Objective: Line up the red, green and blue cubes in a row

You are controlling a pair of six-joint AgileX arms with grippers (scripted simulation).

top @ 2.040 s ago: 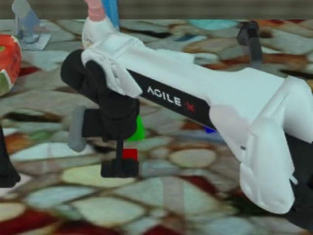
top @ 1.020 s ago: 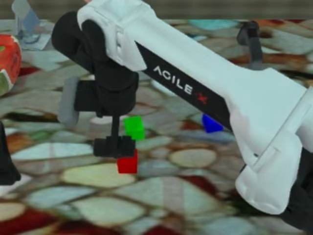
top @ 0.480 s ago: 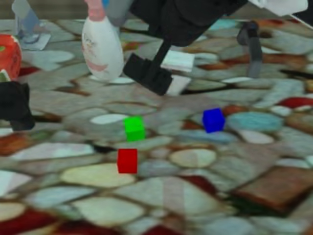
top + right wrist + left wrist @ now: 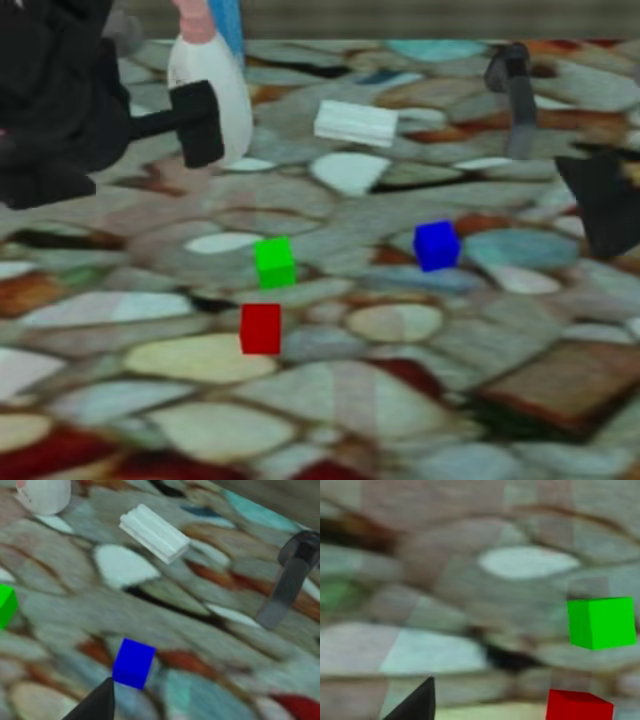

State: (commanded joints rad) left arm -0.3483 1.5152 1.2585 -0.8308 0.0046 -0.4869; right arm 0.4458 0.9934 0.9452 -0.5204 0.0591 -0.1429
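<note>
While both AgileX arms hang back at the edges of the stone-patterned bench [image 4: 330, 410], the three cubes sit untouched near its middle. The left arm fills the top view's ten o'clock corner, its left pincer [image 4: 196, 122] poking toward the white bottle [image 4: 212, 85]; whether it is clenched or released cannot be told. The right pincer [image 4: 600, 205] shows only as a dark shape at three o'clock, its state equally unclear. A white ridged block [image 4: 356, 123] lies at twelve o'clock. The green cube [image 4: 274, 262] rests just left of centre, the red cube [image 4: 260, 328] close by at its six o'clock, not touching, and the blue cube [image 4: 436, 245] well apart at its three o'clock.
</note>
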